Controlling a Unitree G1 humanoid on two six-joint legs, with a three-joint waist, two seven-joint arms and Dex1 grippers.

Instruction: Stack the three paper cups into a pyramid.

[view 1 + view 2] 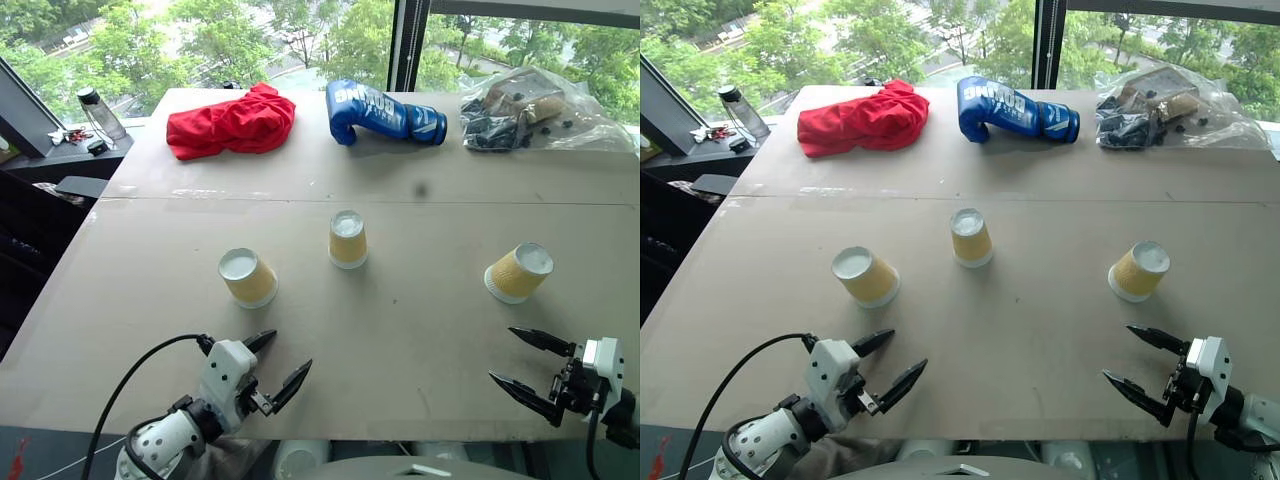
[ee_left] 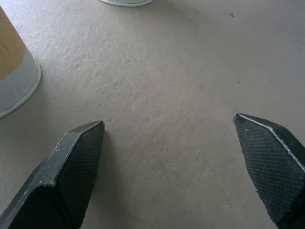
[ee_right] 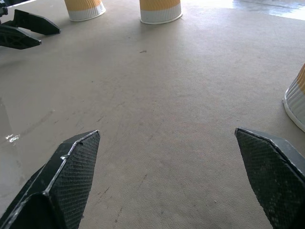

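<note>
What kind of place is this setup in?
Probably an upper-floor indoor room: a tabletop stands against big windows overlooking treetops, with a blue boxing glove and red cloth along its far edge.

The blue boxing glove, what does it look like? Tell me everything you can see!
The blue boxing glove is shiny, padded and looks like leather or vinyl, with white letters on its side and a white mark on its cuff. It lies on its side at the far edge of the table, near the window, its cuff pointing toward the robot's right. It sits apart from the other things there, and nothing touches it except the table.
</note>
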